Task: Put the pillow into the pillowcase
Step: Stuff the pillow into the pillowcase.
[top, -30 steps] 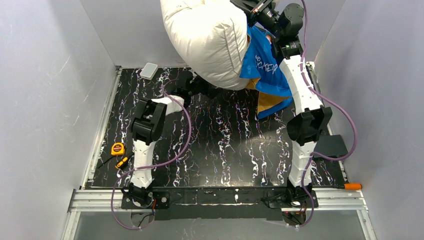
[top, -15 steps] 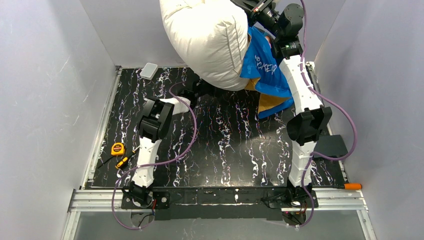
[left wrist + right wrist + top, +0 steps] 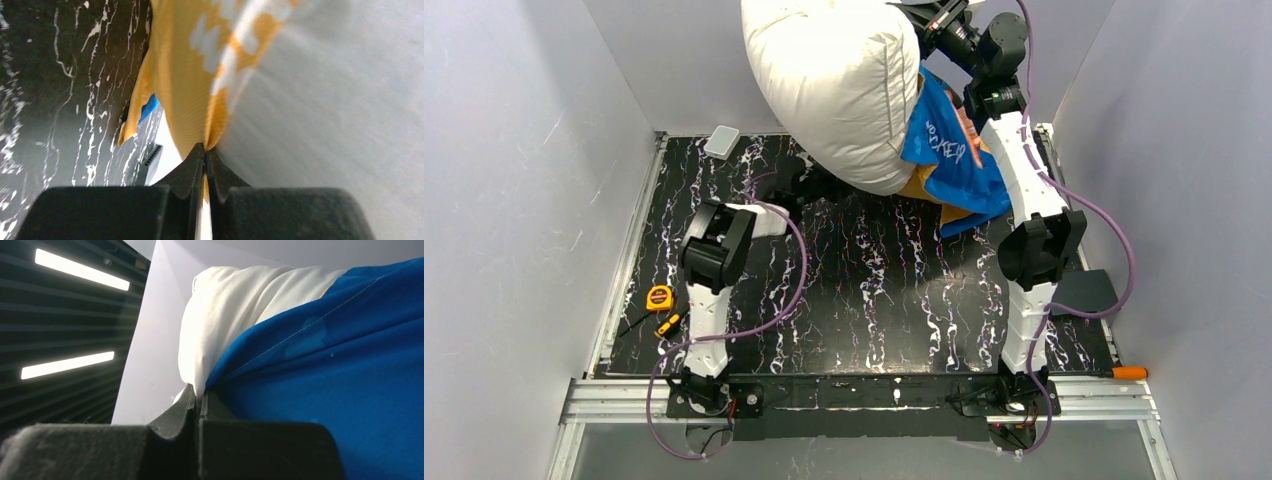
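Note:
The plump white pillow [image 3: 834, 80] hangs high over the far edge of the table, bulging out of the blue pillowcase [image 3: 954, 150]. The case drapes down its right side with orange-yellow fabric [image 3: 919, 185] showing below. My right gripper [image 3: 201, 396] is raised at the top and shut on the pillow [image 3: 225, 315] where the blue pillowcase [image 3: 340, 390] hem meets it. My left gripper [image 3: 205, 149] reaches under the pillow [image 3: 340, 100] and is shut on a fold of the pillowcase's orange-yellow side [image 3: 185, 75]. In the top view its fingers are hidden beneath the pillow.
A small white box [image 3: 721, 141] sits at the table's far left corner. A yellow tape measure [image 3: 659, 297] and a small tool lie at the left edge. A black pad [image 3: 1084, 292] and an orange-handled screwdriver [image 3: 1130, 372] are on the right. White walls enclose three sides.
My left gripper has closed from open onto the orange-yellow fabric under the pillow, and its arm shifted. The pillow and pillowcase swung slightly down and left.

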Robot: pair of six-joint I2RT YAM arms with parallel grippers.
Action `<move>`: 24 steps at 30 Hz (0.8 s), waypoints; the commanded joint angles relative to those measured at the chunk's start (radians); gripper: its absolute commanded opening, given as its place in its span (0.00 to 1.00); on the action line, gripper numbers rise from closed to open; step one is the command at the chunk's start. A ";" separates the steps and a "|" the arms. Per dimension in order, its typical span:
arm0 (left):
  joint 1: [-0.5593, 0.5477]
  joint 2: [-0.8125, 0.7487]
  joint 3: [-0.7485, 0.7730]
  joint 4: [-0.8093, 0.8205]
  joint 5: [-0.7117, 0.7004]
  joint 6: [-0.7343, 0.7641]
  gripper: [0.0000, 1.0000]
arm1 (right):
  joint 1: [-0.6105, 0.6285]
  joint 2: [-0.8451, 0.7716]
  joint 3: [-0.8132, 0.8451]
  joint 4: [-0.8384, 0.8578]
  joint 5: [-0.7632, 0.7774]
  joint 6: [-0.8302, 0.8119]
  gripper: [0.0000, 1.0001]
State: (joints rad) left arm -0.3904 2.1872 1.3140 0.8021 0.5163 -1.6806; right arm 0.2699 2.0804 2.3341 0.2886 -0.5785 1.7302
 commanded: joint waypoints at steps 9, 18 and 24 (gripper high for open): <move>0.197 -0.469 -0.199 -0.026 0.018 0.092 0.00 | -0.052 -0.187 -0.153 0.429 0.053 0.055 0.01; 0.341 -0.684 0.011 -0.350 0.047 0.264 0.00 | -0.061 -0.224 -0.306 0.474 -0.031 0.010 0.01; 0.389 -0.698 0.293 -0.585 0.112 0.419 0.00 | -0.061 -0.197 -0.312 0.515 -0.182 -0.016 0.01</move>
State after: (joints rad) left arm -0.0021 1.6230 1.3735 0.2348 0.5133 -1.3674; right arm 0.1932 1.9427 1.9995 0.6312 -0.6327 1.7462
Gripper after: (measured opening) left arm 0.010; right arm 0.062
